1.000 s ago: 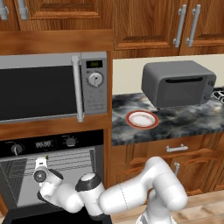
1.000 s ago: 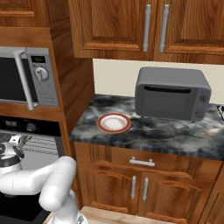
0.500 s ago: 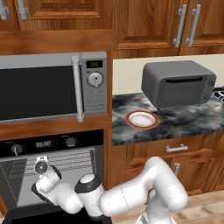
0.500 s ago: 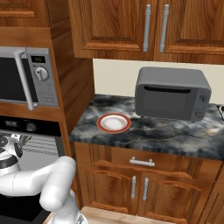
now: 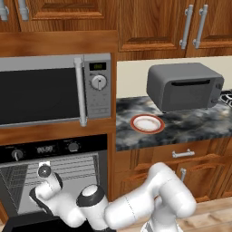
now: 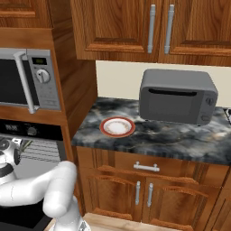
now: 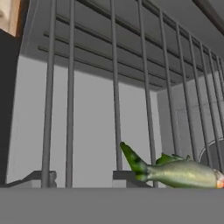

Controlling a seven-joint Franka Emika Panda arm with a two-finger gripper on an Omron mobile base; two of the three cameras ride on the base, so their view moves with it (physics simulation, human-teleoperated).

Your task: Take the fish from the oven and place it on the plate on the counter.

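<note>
Fish (image 7: 177, 172) lies on the oven (image 5: 59, 174) rack; plate (image 5: 147, 123) empty. Gripper (image 7: 83, 177) beside fish; grip cannot be told. Lift and transfer remain.

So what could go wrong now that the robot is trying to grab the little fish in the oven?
1. The fish lies off to one side of the gripper, not between its fingertips, so it may well close on nothing.
2. The fish lies on the wire rack, so a nudge might push it away.
3. The plate sits up on the counter, a long carry for something so small and slim.
</note>
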